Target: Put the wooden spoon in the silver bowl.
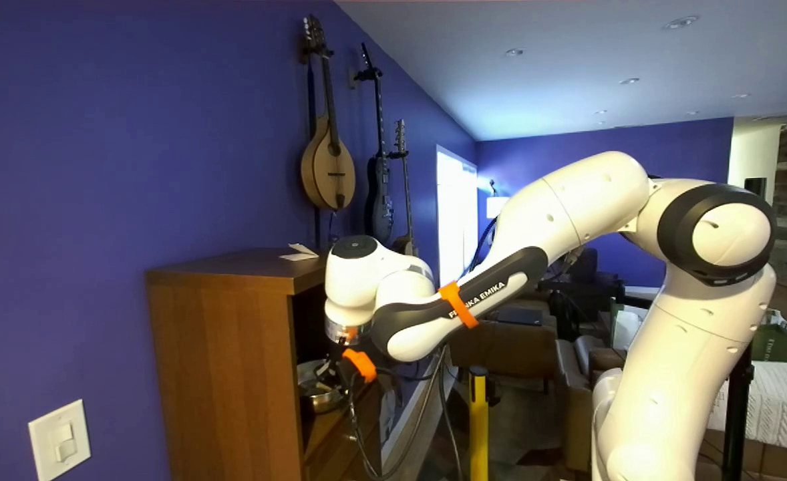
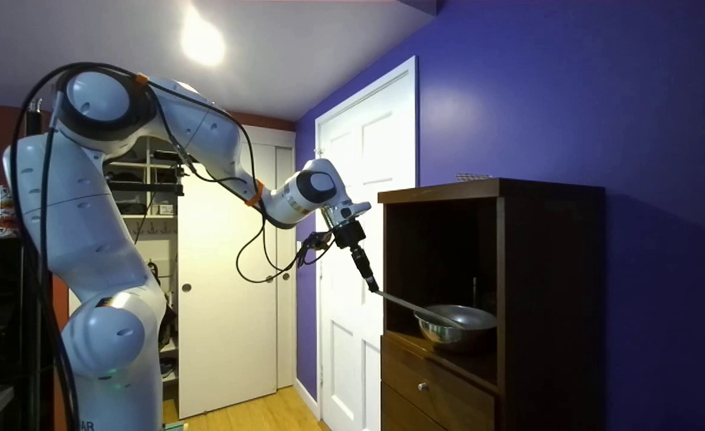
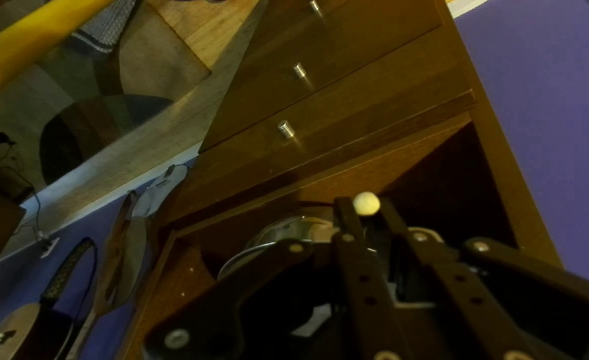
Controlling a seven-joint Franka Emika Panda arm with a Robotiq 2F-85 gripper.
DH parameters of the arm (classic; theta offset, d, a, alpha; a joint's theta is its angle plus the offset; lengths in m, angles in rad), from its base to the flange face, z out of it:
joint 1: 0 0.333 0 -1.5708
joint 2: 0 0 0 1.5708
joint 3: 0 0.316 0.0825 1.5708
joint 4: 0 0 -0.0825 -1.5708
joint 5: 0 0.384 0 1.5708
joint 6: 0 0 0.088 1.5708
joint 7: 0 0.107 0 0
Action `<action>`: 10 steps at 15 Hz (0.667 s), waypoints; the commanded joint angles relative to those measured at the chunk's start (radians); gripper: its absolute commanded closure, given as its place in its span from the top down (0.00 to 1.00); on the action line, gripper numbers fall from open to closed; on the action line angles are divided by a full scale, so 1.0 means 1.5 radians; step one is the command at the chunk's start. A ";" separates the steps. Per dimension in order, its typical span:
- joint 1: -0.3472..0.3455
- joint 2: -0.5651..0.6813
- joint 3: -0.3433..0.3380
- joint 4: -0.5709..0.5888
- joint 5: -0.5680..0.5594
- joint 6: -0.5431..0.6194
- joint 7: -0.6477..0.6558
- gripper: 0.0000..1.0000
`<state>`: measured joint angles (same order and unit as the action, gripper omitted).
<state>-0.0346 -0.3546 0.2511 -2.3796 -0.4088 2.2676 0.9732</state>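
The wooden spoon [image 2: 406, 303] slants down from my gripper [image 2: 373, 287] to the silver bowl [image 2: 442, 336] in an exterior view. Its lower end lies inside the bowl's rim; whether it touches the bowl I cannot tell. My gripper is shut on the handle end, outside the cabinet opening. In the wrist view the round pale handle end of the spoon [image 3: 366, 204] sits between the fingertips; the rest is hidden. The bowl stands on the cabinet's open shelf. It shows partly behind the fingers in the wrist view [image 3: 294, 229] and in an exterior view [image 1: 327, 401].
The brown cabinet [image 2: 550, 269] has side walls and a top around the shelf, with drawers [image 2: 422, 387] below. A thin upright object [image 2: 474, 292] stands behind the bowl. A yellow post [image 1: 478, 427] stands near the arm. String instruments [image 1: 328, 167] hang on the wall.
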 commanded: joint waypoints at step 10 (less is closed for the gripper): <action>-0.004 0.028 -0.013 0.008 -0.028 0.013 0.012 0.66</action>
<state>-0.0368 -0.3286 0.2360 -2.3784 -0.4261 2.2698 0.9749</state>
